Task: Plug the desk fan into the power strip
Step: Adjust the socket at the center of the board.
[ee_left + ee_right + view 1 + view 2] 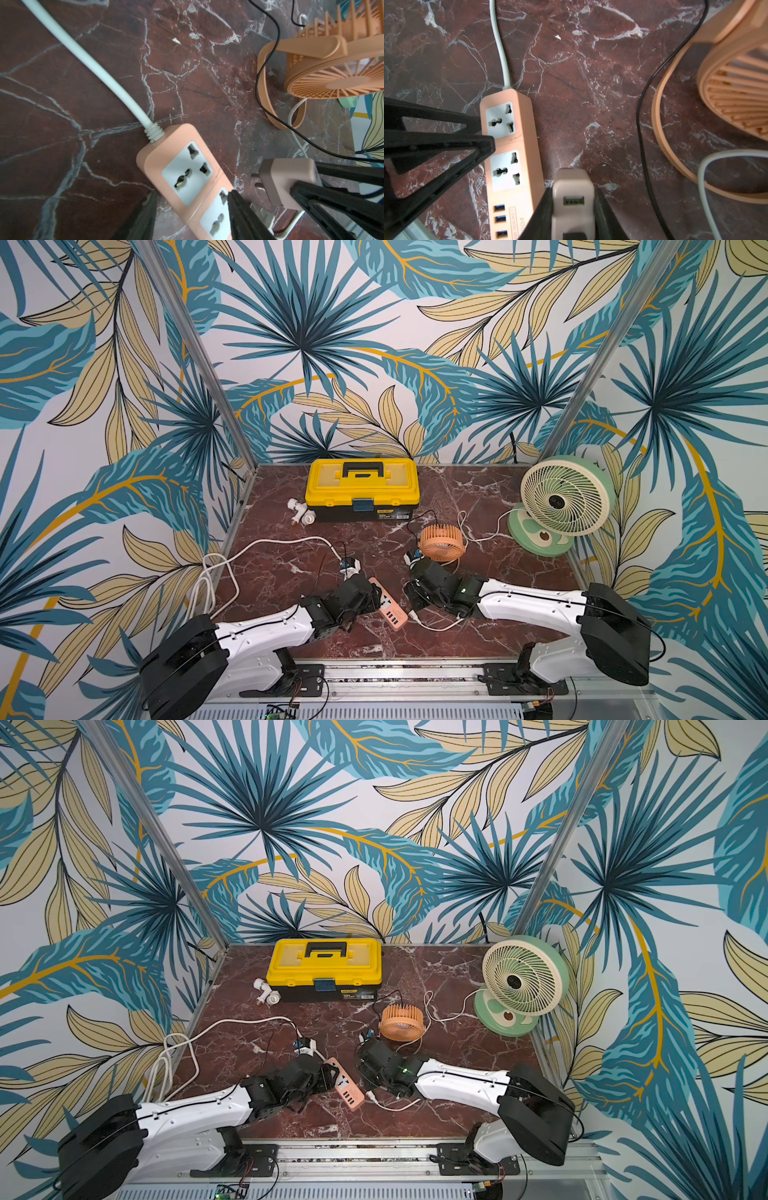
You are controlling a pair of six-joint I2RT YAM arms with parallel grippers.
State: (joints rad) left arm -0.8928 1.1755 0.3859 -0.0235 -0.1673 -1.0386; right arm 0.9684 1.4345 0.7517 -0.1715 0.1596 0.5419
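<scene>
**Adapter Hovering Beside the Strip, Both Sockets Showing Empty**

The plugging-in is not yet done. The power strip [512, 143] is lying flat on the table [291, 572] near the front, between the two arms, and both of its white-faced sockets are showing empty.

The right claw [572, 188] is clamping a pinkish-beige USB adapter [288, 178] by its sides. It is holding the adapter just beside the strip's long edge. The metal prongs seem to be pointing sideways toward the strip rather than down into a socket. A black cable [641, 124] is running from the small orange desk fan [441, 542] toward the adapter, though the join is hidden.

The left claw [191, 192] is standing with its jaws apart, straddling the strip at the socket next to the USB ports. One finger is at the strip's edge, between the two sockets.

Judging from this, what is remaining is turning the prongs to face a socket, lining them up and pressing them home.

As for obstacles, the left claw is close to the sockets, though it is covering neither of them. A white plug [414, 615] on a thin cord is lying on the table just beside the strip, below the right claw. It is apparently belonging to the big green fan [567, 497] at the back right. A yellow toolbox [361, 485] and a white pipe fitting [300, 512] are sitting well apart at the back.
</scene>
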